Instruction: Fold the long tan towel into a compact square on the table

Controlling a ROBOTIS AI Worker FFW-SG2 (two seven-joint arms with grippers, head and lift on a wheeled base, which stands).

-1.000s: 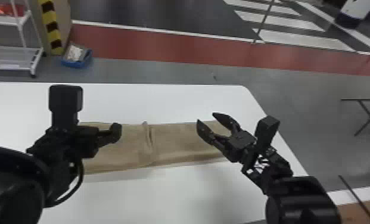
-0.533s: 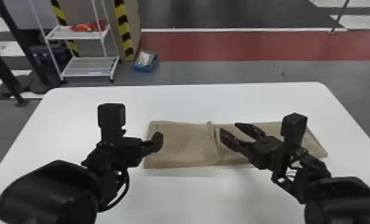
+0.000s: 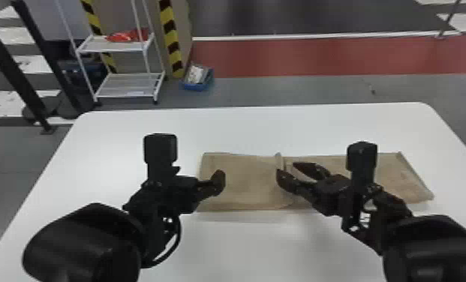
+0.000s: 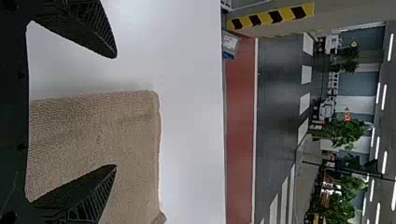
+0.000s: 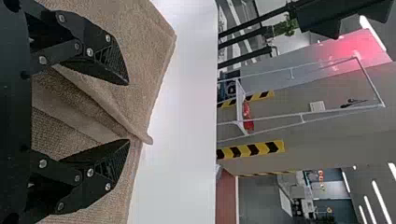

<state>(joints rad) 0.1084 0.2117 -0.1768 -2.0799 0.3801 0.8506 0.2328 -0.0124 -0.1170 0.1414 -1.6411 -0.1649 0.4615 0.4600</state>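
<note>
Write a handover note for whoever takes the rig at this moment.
Left gripper: open, empty, at the towel's left end, one finger over cloth, the other beyond its edge.
Right gripper: open, empty, over the towel near the raised hem.
Tan towel: lies left to right on the white table.
Done: left part looks folded inward, ending at that hem.
Left: it is a long strip, not a square; the right stretch probably needs folding in.

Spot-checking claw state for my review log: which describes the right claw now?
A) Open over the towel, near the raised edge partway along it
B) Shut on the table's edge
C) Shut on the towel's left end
A: the right claw's fingers stand apart over the towel, near its raised edge.
</note>
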